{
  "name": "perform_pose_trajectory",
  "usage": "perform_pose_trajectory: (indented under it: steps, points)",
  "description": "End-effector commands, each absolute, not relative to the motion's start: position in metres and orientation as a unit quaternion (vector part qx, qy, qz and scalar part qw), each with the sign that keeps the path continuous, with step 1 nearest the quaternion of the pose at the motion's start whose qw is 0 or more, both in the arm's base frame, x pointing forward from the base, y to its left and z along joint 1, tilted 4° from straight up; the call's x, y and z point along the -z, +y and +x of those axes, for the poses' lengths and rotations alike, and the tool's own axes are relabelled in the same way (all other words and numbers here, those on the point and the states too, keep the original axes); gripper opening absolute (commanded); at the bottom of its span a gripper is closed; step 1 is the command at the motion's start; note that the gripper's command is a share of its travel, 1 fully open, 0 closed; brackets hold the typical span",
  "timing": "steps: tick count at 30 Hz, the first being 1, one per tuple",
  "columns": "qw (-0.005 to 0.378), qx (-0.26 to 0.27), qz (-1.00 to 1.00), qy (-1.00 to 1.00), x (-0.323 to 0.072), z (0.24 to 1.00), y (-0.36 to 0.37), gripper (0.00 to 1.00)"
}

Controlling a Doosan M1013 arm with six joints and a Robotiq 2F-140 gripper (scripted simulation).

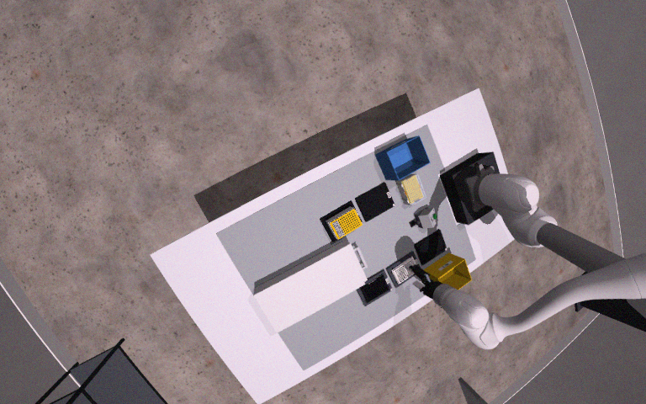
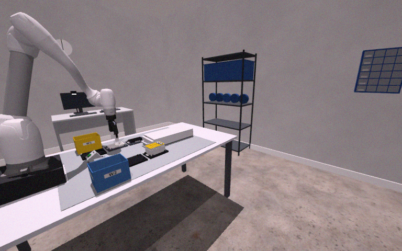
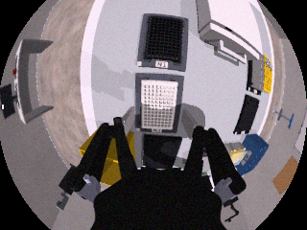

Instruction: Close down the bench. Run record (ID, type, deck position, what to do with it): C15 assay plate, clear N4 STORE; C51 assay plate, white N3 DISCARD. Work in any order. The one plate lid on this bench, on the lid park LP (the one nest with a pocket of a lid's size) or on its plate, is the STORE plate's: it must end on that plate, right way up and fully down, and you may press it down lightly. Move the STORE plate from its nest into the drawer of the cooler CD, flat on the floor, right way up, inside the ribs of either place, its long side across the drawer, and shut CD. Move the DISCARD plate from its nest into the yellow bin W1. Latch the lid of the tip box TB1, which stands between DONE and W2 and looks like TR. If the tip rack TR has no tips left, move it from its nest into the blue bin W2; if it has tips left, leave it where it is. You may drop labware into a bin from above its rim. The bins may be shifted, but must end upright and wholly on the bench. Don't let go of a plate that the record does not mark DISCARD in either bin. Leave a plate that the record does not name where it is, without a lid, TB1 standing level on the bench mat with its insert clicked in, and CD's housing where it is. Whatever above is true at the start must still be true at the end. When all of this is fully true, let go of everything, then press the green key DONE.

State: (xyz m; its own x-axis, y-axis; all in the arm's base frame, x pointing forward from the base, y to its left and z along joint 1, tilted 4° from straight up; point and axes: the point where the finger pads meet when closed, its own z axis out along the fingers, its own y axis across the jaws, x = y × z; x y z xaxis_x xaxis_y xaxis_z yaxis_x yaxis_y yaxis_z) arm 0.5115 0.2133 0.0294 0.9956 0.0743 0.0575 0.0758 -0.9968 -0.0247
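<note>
Yellow bin W1 (image 2: 87,142) on the far left of the exterior view, nothing showing inside it from the top camera. Blue bin W2 (image 2: 109,174) at the front edge, same story, just bare blue floor as far as can be made out.

Next along, gripper (image 2: 116,135) pointing straight down over the white plate (image 3: 157,103). Looks like the DISCARD step to me: lining up on C51 for a trip to the yellow bin. Jaws roughly two-thirds open with nothing in them, straddling the near short end of the plate in the wrist view, not touching it. Plate sitting flat in its nest, just beside the yellow bin.

Guessing at the next move: finish coming down, pinch across the plate's sides, lift clear of the nest, swing a short way over to W1 and drop from above the rim. Easy hop, really.

Past that, a darker gridded plate (image 3: 163,40) in the neighbouring nest, probably the clear STORE one; can't tell about a lid on it. Then tip rack TR (image 2: 154,146), top packed with yellow, so most likely staying put. Finally cooler CD (image 2: 168,134) on the right, drawer apparently shut.
</note>
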Motion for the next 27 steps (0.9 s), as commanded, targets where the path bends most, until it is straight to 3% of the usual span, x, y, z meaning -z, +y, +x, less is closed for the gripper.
perform_pose_trajectory:
  steps: [1, 27]
  points:
    - [0.014, 0.028, -0.999, -0.038, -0.025, 0.512, 0.214, 0.66]
    - [0.014, 0.028, -0.999, -0.038, 0.003, 0.513, 0.214, 0.66]
